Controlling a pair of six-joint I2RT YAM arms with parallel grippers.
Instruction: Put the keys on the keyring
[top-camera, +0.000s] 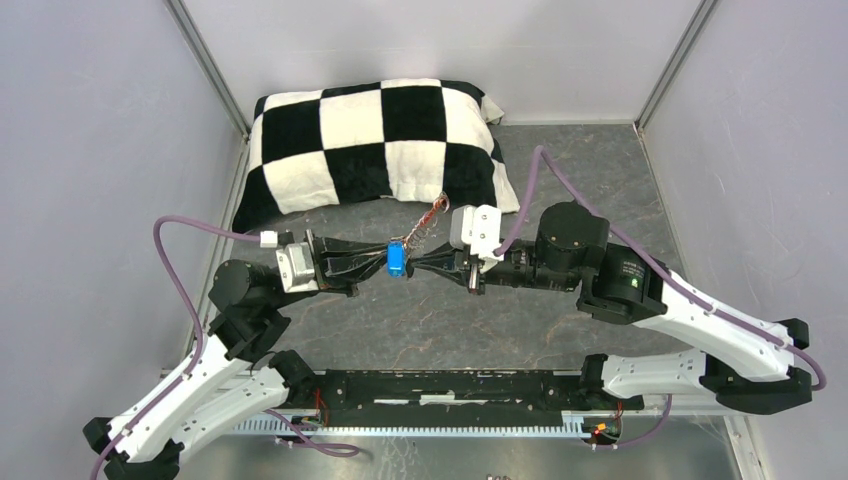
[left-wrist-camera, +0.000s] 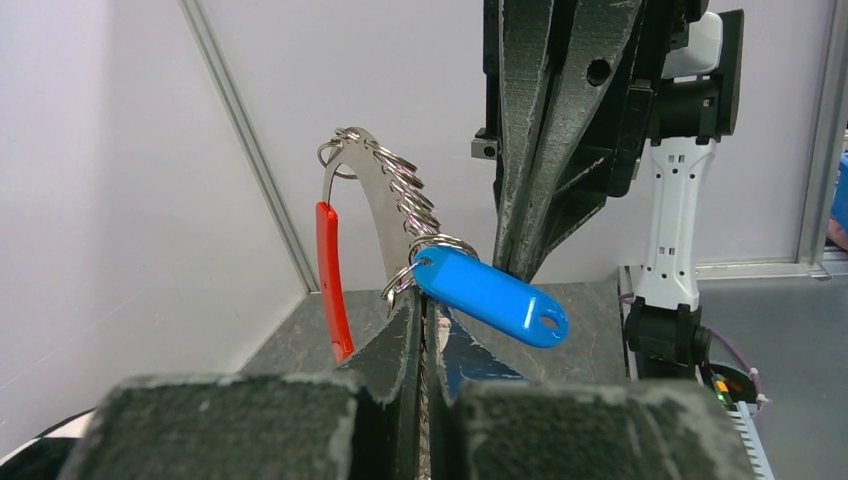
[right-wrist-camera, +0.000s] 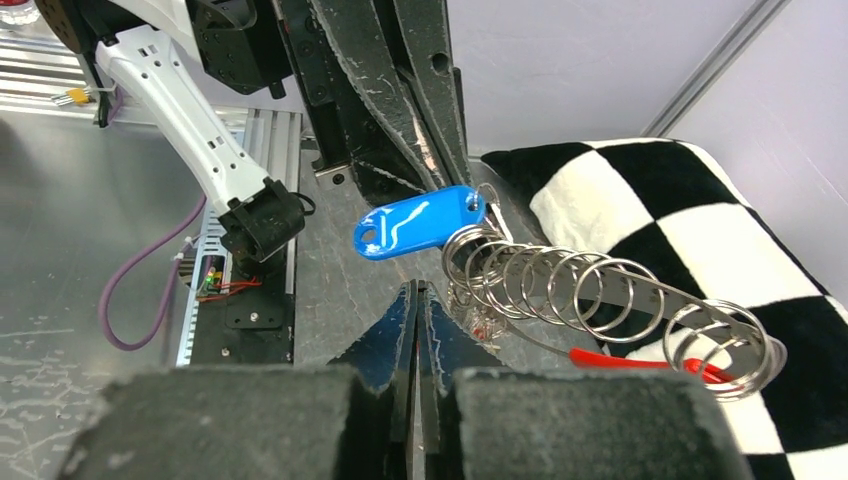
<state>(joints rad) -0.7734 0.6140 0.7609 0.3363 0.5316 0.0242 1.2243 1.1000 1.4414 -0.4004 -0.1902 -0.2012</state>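
Observation:
The keyring (left-wrist-camera: 385, 190) is a curved silvery strip strung with several split rings (right-wrist-camera: 560, 290), with a red-sleeved arm (left-wrist-camera: 333, 280). It stands in the air at mid-table (top-camera: 430, 215). My left gripper (left-wrist-camera: 424, 300) is shut with a thin silvery piece clamped between its jaws, at the foot of the strip. A blue key (left-wrist-camera: 490, 297) tag hangs by its small ring at those fingertips, and it also shows from above (top-camera: 397, 260). My right gripper (right-wrist-camera: 415, 292) is shut, tip to tip with the left one (top-camera: 418, 262). Its fingers (left-wrist-camera: 545, 150) end just behind the blue tag (right-wrist-camera: 420, 222). Whether it pinches anything is hidden.
A black-and-white chequered cushion (top-camera: 380, 140) lies at the back of the grey table, right behind the keyring. Pale walls with metal posts (top-camera: 210, 70) close in the sides. A black bar (top-camera: 450, 390) runs between the arm bases at the near edge.

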